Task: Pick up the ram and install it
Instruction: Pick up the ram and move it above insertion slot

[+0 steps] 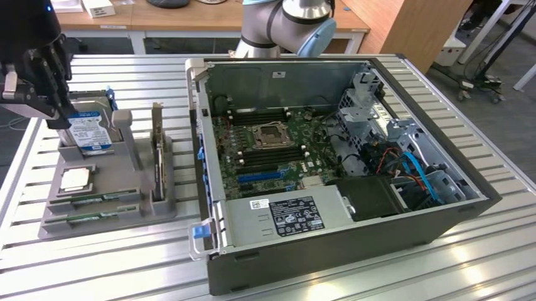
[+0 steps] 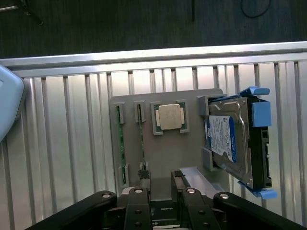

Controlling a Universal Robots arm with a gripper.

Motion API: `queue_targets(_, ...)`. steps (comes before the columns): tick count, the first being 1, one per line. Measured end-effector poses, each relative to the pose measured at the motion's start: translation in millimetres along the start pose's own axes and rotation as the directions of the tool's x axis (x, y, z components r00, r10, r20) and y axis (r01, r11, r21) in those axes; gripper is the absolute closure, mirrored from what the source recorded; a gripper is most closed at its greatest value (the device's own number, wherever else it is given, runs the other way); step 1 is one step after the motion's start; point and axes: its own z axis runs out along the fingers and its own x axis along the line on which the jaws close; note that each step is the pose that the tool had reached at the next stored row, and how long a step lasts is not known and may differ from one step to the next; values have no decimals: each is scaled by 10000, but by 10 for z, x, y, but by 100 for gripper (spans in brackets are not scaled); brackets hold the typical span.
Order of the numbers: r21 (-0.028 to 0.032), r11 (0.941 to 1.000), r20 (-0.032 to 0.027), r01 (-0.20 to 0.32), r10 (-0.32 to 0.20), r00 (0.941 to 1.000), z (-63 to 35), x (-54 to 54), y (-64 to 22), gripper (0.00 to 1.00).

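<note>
Two ram sticks sit on edge in slots of the grey holder (image 1: 134, 210): one ram stick (image 1: 86, 199) (image 2: 142, 139) and a second (image 1: 84, 217) (image 2: 118, 143) beside it. Both are thin green boards. My gripper (image 1: 52, 110) (image 2: 159, 173) hangs above the holder, open, with nothing between its black fingers (image 2: 142, 173). In the wrist view one fingertip lines up over the end of the nearer ram stick. The open computer case (image 1: 335, 157) lies at the exterior view's right, its motherboard (image 1: 268, 147) exposed.
The holder also carries a blue-labelled hard drive (image 1: 88, 132) (image 2: 230, 139), a square silver processor (image 1: 75, 179) (image 2: 170, 116) and an upright expansion card (image 1: 157, 150). All stand on a ribbed metal table (image 1: 100, 263). The arm's base (image 1: 280, 31) rises behind the case.
</note>
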Motion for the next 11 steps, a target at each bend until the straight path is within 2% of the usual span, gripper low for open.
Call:
queue_targets(6, 0, 10000, 0, 1, -1, 10000, -1, 55, -5, 69)
queue_targets(11, 1, 10000, 1, 0, 0, 10000, 16, 61, -5, 69)
